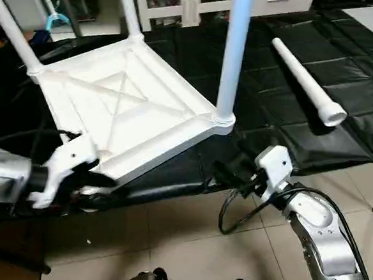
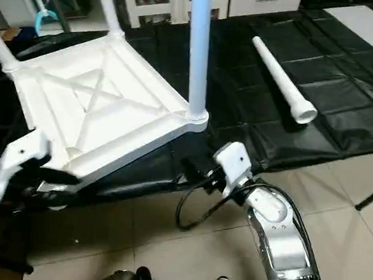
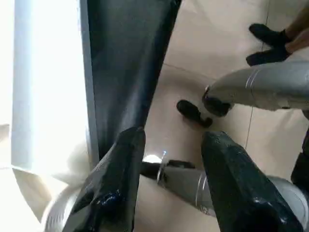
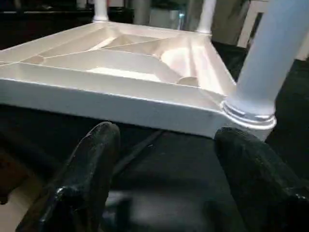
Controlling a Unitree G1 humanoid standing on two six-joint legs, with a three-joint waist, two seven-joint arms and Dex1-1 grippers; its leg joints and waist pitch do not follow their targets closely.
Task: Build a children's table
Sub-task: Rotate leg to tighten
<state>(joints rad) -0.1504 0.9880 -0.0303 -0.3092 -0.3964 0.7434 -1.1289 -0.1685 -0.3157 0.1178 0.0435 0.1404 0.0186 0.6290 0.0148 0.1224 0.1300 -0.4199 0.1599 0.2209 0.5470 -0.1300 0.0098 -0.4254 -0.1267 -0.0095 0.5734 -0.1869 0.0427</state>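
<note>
I have the tabletop lying underside-up on the black mat, its X ribs facing me, with three legs standing in corner sockets; the nearest fitted leg runs out of the top of my head views, and the other two are cut off the same way, so I cannot see their ends. The fourth leg lies loose on the mat, well apart to the right of the tabletop. The near-left corner is hard to make out behind my left gripper, which sits just beside that corner with its black fingers spread and nothing between them. My right gripper hangs low in front of the near edge, near the nearest leg's socket, jaws wide and empty. A person's feet show on the tile floor.
</note>
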